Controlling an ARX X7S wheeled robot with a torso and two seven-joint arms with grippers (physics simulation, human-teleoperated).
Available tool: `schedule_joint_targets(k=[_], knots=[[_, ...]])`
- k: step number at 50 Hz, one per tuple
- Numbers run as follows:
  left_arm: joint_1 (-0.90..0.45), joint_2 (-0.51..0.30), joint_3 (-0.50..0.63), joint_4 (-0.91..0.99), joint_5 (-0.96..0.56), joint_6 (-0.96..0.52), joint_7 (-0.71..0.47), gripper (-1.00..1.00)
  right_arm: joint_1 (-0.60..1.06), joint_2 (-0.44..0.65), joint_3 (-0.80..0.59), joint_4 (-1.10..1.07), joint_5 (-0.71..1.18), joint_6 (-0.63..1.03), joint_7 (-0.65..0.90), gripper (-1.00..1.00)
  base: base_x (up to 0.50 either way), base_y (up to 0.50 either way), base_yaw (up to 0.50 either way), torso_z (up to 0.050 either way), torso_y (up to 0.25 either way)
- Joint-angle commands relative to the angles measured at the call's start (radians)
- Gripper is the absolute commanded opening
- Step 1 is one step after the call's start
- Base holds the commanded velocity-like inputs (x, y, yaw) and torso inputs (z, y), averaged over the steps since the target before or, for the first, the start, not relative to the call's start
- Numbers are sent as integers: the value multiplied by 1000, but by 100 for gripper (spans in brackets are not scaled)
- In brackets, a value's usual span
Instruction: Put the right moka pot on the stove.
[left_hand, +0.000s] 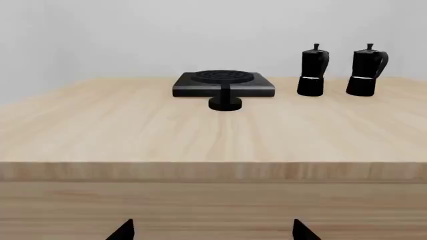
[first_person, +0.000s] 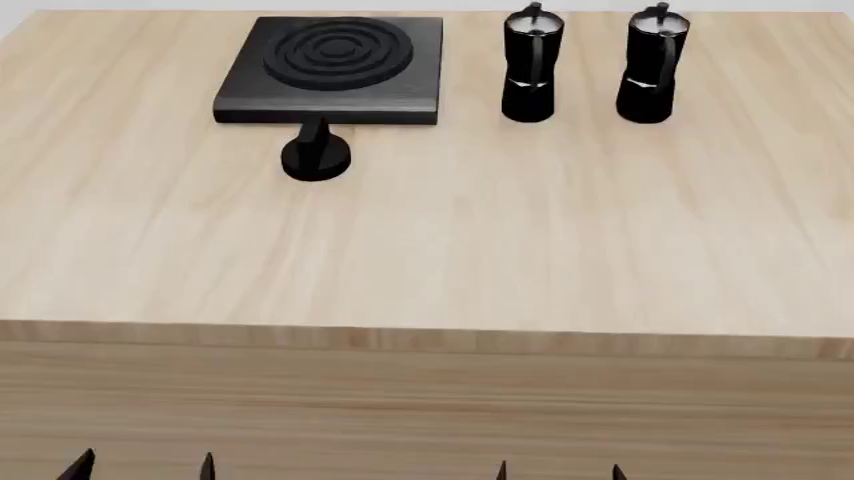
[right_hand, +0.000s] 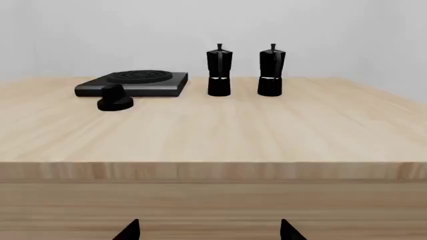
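The right moka pot (first_person: 650, 65) stands upright at the table's far right, next to an identical left pot (first_person: 531, 68). It also shows in the left wrist view (left_hand: 365, 71) and the right wrist view (right_hand: 271, 70). The stove (first_person: 334, 68), a flat black slab with a ring burner, lies at the far left-centre; it shows too in the left wrist view (left_hand: 223, 83) and the right wrist view (right_hand: 133, 83). My left gripper (first_person: 142, 467) and right gripper (first_person: 558, 472) are open and empty, low in front of the table's near edge, far from the pots.
A small round black knob (first_person: 315, 155) sits just in front of the stove. The wooden table (first_person: 441, 250) has a thick front edge (first_person: 427, 340) facing me. A plain pale wall stands behind the table.
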Motion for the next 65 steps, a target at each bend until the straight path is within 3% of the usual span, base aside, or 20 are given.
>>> schedule_joint_targets(k=[1, 17, 57, 65], knots=[[0, -10, 11, 0, 0, 0, -11, 100, 0, 9, -13, 0, 9, 0, 13, 100, 0, 0, 0, 0, 0], [1, -52, 51, 10, -83, 2, -49, 100, 9, 53, -67, 18, 54, -2, 54, 100, 0, 0, 0, 2, 0], [1, -102, 111, 2, -131, 21, -104, 100, 24, 101, -128, 48, 95, -31, 109, 100, 0, 0, 0, 46, 4], [2, -109, 123, -4, -133, 41, -111, 100, 26, 109, -141, 53, 97, -37, 117, 100, 0, 0, 0, 0, 0]])
